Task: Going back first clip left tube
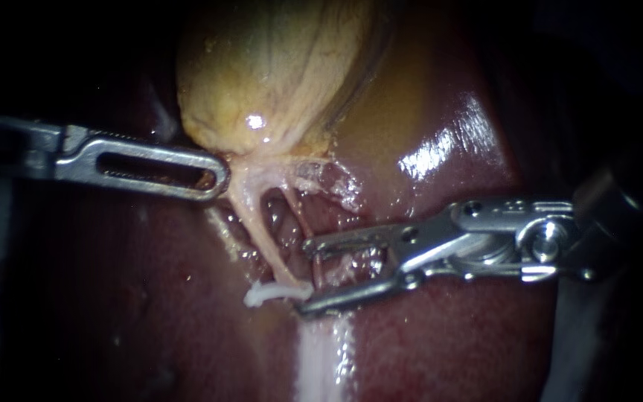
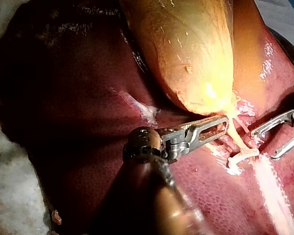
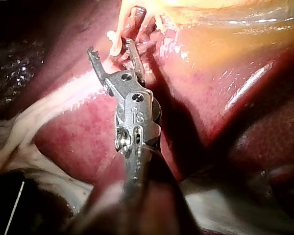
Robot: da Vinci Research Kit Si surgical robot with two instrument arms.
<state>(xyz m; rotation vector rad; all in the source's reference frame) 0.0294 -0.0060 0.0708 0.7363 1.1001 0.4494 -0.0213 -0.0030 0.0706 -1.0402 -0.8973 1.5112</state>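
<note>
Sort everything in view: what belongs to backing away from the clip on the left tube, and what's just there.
Job: right instrument, clip, left tube, left instrument.
Just there: gallbladder, liver, right tube.

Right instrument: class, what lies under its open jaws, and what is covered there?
The right instrument has open jaws; in their gap show liver and pale strands. The white clip sits just beyond the lower tip. Tissue directly under the metal is covered.

No legible text, labels, brands or numbers noted in any view, except the letters "IS" on the right instrument. The liver (image 1: 448, 342) and gallbladder (image 1: 277, 67) bear none.
</note>
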